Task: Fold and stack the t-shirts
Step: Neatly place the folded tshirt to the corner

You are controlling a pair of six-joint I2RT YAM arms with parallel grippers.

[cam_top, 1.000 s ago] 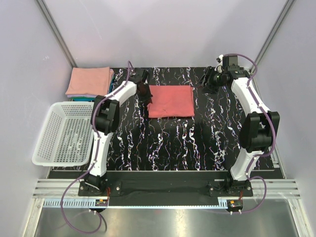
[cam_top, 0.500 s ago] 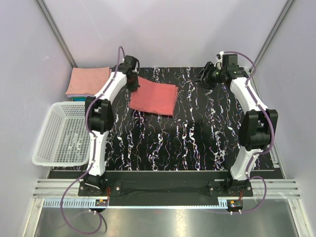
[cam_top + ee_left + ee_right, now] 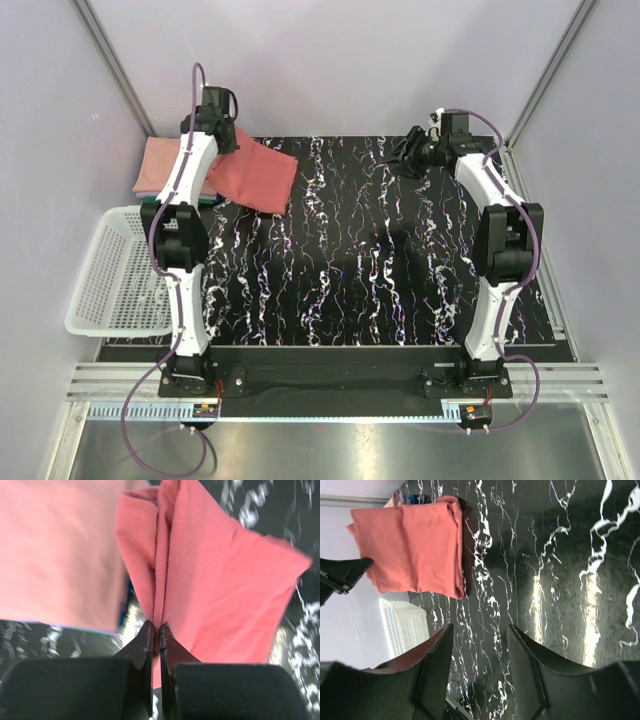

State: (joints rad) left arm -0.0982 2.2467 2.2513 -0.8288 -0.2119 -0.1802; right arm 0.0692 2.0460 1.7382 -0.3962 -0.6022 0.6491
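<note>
Left fingers (image 3: pixel 145 647) clamp folded coral-red t-shirt (image 3: pixel 258 172) by its edge, raised beside pink stack (image 3: pixel 160 165), presumably to top it. Right fingers (image 3: pixel 432 667) parted, empty, clear over worktop (image 3: pixel 380 260).

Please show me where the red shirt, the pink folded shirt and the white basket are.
red shirt (image 3: pixel 258 175), top view, middle of the cloth.
pink folded shirt (image 3: pixel 158 165), top view, its upper face.
white basket (image 3: pixel 120 285), top view, bare mesh floor.
</note>
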